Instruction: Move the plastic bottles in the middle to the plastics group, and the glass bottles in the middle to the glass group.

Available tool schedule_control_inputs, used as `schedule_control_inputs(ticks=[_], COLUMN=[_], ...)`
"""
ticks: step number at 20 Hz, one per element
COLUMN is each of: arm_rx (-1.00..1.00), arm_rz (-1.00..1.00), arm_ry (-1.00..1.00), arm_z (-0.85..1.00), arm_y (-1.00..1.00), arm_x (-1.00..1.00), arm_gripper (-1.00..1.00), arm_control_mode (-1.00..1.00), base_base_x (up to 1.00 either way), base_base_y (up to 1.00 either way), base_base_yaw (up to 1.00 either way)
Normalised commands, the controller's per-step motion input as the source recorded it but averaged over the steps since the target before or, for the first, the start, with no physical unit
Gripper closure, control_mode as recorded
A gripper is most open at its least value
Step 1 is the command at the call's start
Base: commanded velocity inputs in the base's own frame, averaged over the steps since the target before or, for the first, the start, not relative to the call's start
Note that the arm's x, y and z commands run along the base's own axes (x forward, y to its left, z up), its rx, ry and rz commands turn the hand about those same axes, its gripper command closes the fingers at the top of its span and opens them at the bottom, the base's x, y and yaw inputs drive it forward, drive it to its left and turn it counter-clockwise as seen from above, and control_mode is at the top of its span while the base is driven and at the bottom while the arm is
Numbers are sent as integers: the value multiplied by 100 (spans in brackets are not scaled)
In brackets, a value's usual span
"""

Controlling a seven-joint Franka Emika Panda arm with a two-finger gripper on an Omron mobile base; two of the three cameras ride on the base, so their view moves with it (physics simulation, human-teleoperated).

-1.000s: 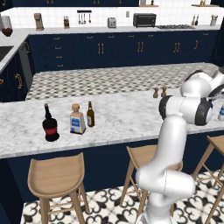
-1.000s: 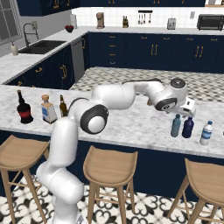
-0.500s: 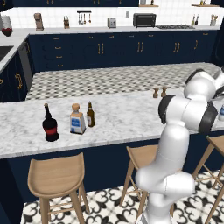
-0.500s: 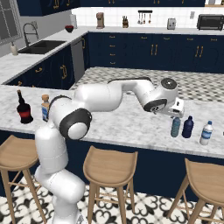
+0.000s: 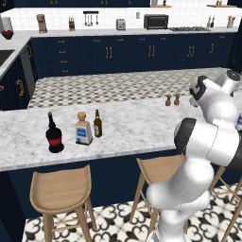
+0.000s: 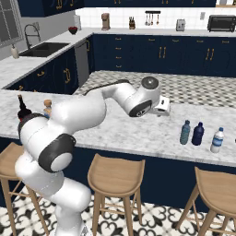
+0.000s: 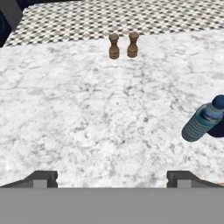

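My gripper (image 7: 113,179) is open with nothing between its fingertips (image 7: 41,178). It hovers over bare marble, left of the plastic bottles. The slim light blue bottle (image 7: 199,122) stands at the right of the hand view, and the dark navy one (image 7: 217,129) is just behind it. In the right base view the light blue bottle (image 6: 185,132) and the navy bottle (image 6: 198,133) stand upright beside the pale blue-and-white bottle (image 6: 216,140), to the right of the gripper (image 6: 162,107). The amber-brown glass bottle (image 5: 97,124) stands next to the square clear bottle (image 5: 83,130) and the black round-bellied bottle (image 5: 54,134).
Two wooden shakers (image 7: 123,45) stand at the counter's far edge. The marble counter (image 6: 120,131) runs across both base views, with wooden stools (image 6: 114,177) along its near side. My own arm (image 6: 83,110) arches over the left part of the counter.
The hand has swung left along the counter, away from the three bottles at the right. The jaws stayed open, and no bottle moved.
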Motion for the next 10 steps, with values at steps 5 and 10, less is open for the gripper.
schedule_control_inputs(ticks=[5, 10], arm_rx=[-12, -10], arm_rz=[0, 1], arm_ry=[0, 0], arm_z=[13, 20], arm_y=[100, 100], arm_x=[-17, -38], arm_gripper=[-100, -100], arm_control_mode=[-100, -100], base_base_x=[0, 0], base_base_y=[0, 0], base_base_yaw=[0, 0])
